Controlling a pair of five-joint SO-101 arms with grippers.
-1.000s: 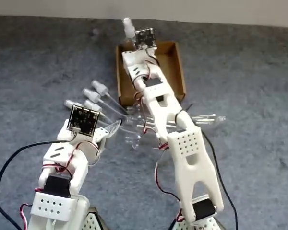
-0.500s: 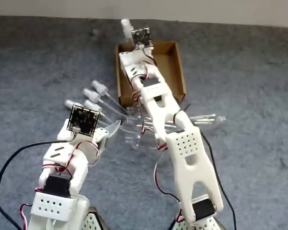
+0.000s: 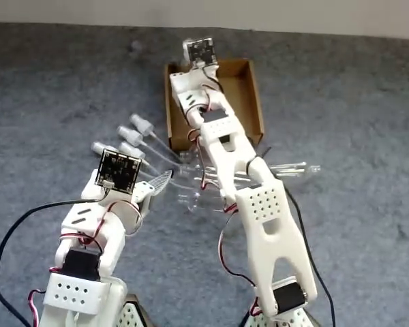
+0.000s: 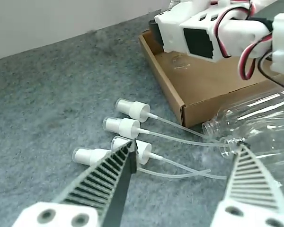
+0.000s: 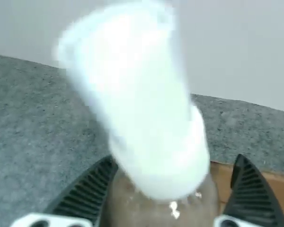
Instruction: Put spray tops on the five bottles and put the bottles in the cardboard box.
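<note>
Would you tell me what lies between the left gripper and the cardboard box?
Four loose spray tops lie on the carpet there, as the left wrist view shows.

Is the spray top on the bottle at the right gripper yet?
On: the right wrist view shows a white spray top capping the bottle.

I'm holding the right arm (image 3: 221, 139) still over the cardboard box (image 3: 253, 95), its wrist (image 3: 200, 51) at the far left corner and its gripper opened to let the bottle go. The spray top (image 5: 128, 71) on the bottle (image 5: 151, 203) it has just let go of is sliding almost out of sight behind that wrist from above.
</note>
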